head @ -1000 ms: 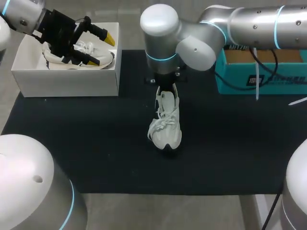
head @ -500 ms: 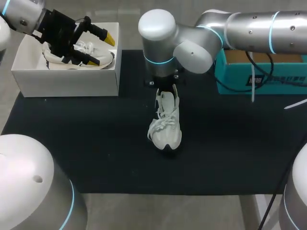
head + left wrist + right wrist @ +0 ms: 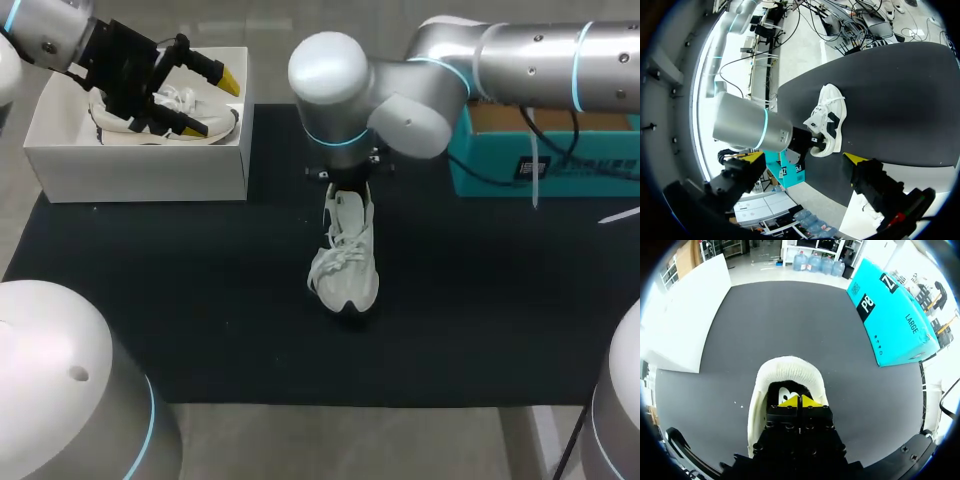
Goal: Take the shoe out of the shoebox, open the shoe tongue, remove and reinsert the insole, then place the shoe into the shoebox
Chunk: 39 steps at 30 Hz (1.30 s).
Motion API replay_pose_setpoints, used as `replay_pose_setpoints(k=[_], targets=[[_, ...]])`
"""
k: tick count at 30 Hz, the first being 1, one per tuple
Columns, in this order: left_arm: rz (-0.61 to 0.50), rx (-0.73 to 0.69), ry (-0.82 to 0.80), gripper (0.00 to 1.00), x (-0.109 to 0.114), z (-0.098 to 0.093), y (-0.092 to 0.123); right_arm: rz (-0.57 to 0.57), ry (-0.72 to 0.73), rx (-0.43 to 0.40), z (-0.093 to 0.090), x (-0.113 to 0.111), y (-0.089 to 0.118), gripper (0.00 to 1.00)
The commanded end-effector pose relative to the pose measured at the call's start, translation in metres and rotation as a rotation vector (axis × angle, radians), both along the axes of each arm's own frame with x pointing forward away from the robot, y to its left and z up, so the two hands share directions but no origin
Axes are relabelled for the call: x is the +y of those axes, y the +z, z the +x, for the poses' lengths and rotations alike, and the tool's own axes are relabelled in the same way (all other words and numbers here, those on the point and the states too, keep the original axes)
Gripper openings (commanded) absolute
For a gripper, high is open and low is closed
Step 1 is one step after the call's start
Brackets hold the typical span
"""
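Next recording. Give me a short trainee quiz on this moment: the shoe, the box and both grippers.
1. True or false: the shoe on the black mat lies on its side.
2. Where are the right gripper tips? A: in the shoe's heel opening. B: at the shoe's toe. C: on the bare mat.
3. Fill in: the left gripper hangs over the white box with its fingers ____.

Key:
1. False; it stands upright on its sole.
2. A
3. open
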<state>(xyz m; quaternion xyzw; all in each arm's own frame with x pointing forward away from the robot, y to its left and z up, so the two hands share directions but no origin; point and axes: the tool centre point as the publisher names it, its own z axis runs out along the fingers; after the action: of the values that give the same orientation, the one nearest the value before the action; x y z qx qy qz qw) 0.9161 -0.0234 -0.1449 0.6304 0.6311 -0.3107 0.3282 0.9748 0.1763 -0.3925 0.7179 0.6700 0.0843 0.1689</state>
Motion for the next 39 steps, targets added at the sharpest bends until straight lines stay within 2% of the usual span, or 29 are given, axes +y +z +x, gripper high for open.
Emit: replay_pose_setpoints(k=[1,7,12,15,18,24,32,35,39], targets=[[0.003,-0.001,0.0,1.0,0.0,0.0,0.0,0.017,-0.008,0.013,0.004,0.002,-0.023,0.0],[0.003,-0.001,0.0,1.0,0.0,0.0,0.0,0.045,-0.016,0.084,-0.005,0.007,-0.038,0.0],[0.003,-0.001,0.0,1.0,0.0,0.0,0.0,0.035,-0.007,0.06,-0.008,0.009,-0.016,0.0],[0.003,-0.001,0.0,1.0,0.0,0.0,0.0,0.027,0.004,0.03,-0.004,0.008,-0.001,0.0],[0.003,-0.001,0.0,1.0,0.0,0.0,0.0,0.033,0.012,0.025,0.003,0.008,0.006,0.0],[0.003,-0.001,0.0,1.0,0.0,0.0,0.0,0.057,0.018,0.083,0.015,0.009,-0.012,0.0],[0.003,-0.001,0.0,1.0,0.0,0.0,0.0,0.149,-0.027,0.181,0.013,0.007,-0.042,0.0],[0.003,-0.001,0.0,1.0,0.0,0.0,0.0,0.157,-0.028,0.185,0.009,0.007,-0.04,0.0],[0.003,-0.001,0.0,1.0,0.0,0.0,0.0,0.156,-0.037,0.152,0.001,0.004,-0.017,0.0]])
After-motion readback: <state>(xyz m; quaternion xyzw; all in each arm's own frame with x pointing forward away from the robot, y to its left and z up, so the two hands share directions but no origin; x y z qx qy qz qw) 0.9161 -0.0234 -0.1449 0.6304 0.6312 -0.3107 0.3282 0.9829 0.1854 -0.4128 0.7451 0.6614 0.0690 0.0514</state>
